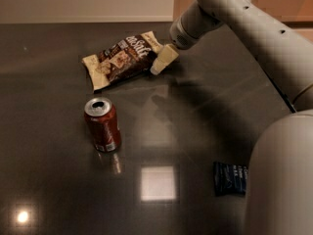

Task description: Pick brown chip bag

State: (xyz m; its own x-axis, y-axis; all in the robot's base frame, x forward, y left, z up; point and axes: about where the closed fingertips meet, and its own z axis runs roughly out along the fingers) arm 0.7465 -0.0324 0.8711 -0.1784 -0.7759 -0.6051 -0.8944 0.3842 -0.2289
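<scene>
The brown chip bag lies flat on the dark table at the back left, dark brown with cream ends and white lettering. My gripper hangs from the arm that reaches in from the upper right. Its cream fingertip sits just at the bag's right end, close to or touching it. The gripper holds nothing that I can see.
A red soda can stands upright in front of the bag, left of centre. A small dark-blue bar wrapper lies at the front right, partly behind my arm's large grey body. The dark tabletop reflects ceiling lights.
</scene>
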